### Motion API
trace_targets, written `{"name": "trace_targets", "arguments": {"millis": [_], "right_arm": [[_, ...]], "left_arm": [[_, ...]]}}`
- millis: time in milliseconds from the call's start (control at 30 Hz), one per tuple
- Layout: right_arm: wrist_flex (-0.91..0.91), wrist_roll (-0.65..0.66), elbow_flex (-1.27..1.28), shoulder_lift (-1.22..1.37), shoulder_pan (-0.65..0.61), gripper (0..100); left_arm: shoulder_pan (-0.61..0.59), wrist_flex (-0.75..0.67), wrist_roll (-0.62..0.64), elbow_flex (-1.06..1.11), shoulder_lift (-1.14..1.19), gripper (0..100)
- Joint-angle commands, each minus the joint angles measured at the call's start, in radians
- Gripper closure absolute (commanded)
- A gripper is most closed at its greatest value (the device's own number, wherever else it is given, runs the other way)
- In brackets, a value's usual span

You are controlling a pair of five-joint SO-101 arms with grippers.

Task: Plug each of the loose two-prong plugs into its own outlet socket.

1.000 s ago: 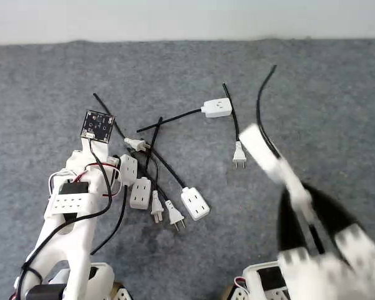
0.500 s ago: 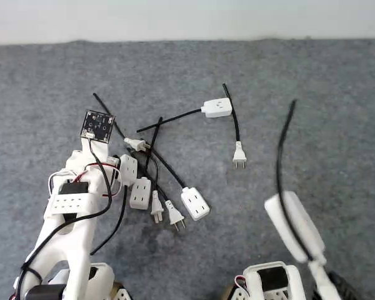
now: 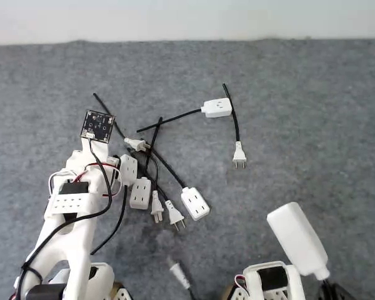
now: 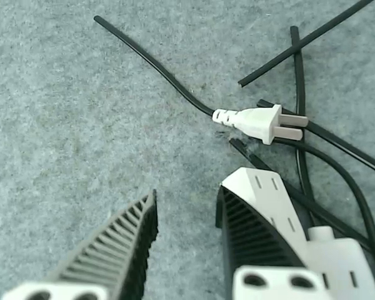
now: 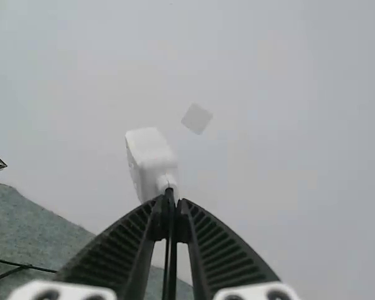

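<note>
Several white two-prong plugs and outlet sockets on black cords lie tangled at mid-table: plugs (image 3: 135,144), (image 3: 156,206), (image 3: 174,214), (image 3: 239,155) and sockets (image 3: 140,192), (image 3: 195,203), (image 3: 217,107). My left gripper (image 4: 184,200) is open and low over the carpet. One plug (image 4: 259,122) lies just beyond its fingertips, and a socket (image 4: 269,194) sits beside one finger (image 4: 250,231). My right gripper (image 5: 169,200) is shut on a black cord just under a white socket (image 5: 151,159), held high in the air (image 3: 297,237). A separate plug (image 3: 178,273) is near the front edge.
Grey carpet (image 3: 312,125) covers the table, bare at the right and far side. A pale wall (image 3: 187,19) runs along the back. The left arm's body (image 3: 69,212) stands at the front left, and the right arm's base (image 3: 269,281) at the front.
The right arm has swung back from mid-right toward the front, lifting its socket with it. The black cord seen across the socket is no longer there, and a separate plug is now at bottom centre. The left arm is unchanged.
</note>
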Motion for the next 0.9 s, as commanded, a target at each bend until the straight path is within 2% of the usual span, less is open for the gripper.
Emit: {"name": "trace_targets", "arguments": {"millis": [0, 333, 400, 500, 567, 633, 667, 767, 867], "right_arm": [[0.035, -0.006, 0.011, 0.013, -0.008, 99.1], [0.033, -0.012, 0.043, -0.016, -0.012, 99.1], [-0.001, -0.021, 0.183, 0.005, -0.013, 99.1], [-0.237, -0.029, 0.609, 0.133, -0.007, 97.6], [-0.506, 0.002, 0.901, 0.283, 0.007, 88.4], [-0.713, 0.02, 1.043, 0.444, 0.067, 70.4], [-0.742, 0.015, 1.045, 0.519, 0.111, 60.4], [-0.638, -0.032, 0.944, 0.65, 0.194, 38.9], [-0.509, -0.046, 0.858, 0.659, 0.2, 34.0]], "left_arm": [[0.0, -0.023, -0.014, -0.004, -0.006, 84], [0.0, -0.023, -0.014, -0.004, -0.006, 84], [0.0, -0.023, -0.014, -0.004, -0.006, 84], [0.0, -0.023, -0.014, -0.004, -0.006, 84], [-0.002, -0.023, -0.014, -0.004, -0.006, 84], [-0.003, -0.023, -0.015, -0.004, -0.006, 84], [-0.005, -0.023, -0.015, -0.004, -0.006, 84], [-0.003, -0.023, -0.015, -0.004, -0.006, 84], [0.0, -0.023, -0.015, -0.004, -0.006, 84]]}}
